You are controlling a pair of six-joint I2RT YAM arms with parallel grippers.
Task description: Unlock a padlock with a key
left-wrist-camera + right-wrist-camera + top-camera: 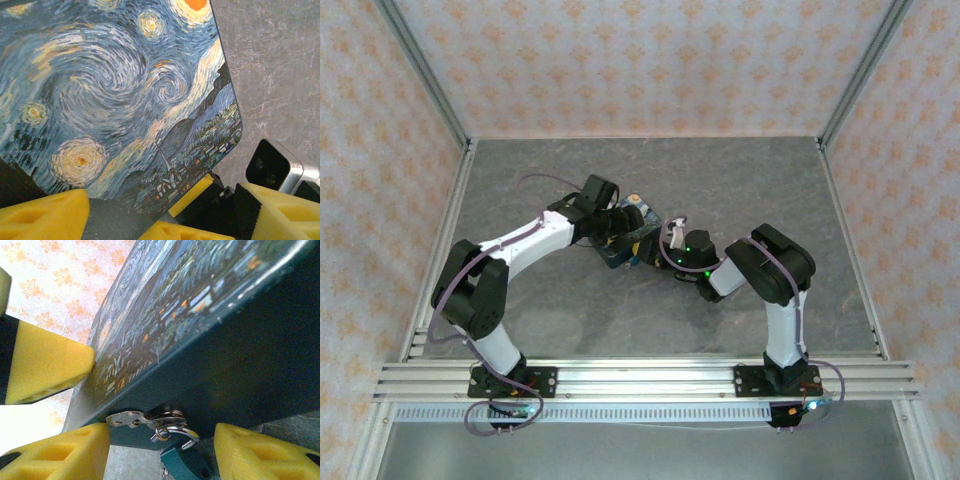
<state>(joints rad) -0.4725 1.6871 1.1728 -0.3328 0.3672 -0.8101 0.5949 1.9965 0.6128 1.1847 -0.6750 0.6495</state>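
The starry-night tin [110,90] takes up most of the left wrist view. My left gripper [162,220] stands open over the tin's corner, one yellow pad [45,365] against the lid. The tiny blue padlock [182,465] hangs by its silver shackle [182,432] from the hasp on the tin's dark side wall [240,365]. A thin flat silver piece with holes [125,418], part of the hasp, is fixed to the tin's wall beside the shackle. My right gripper [162,460] is open, its fingers either side of the padlock, not touching it. Seen from above, both grippers meet at the tin [625,245].
The tin stands mid-table on the grey stone-patterned top [740,180]. Patterned walls with metal posts close in three sides, and aluminium rails [640,380] run along the near edge. The right wrist's camera housing [272,165] sits close beside my left fingers.
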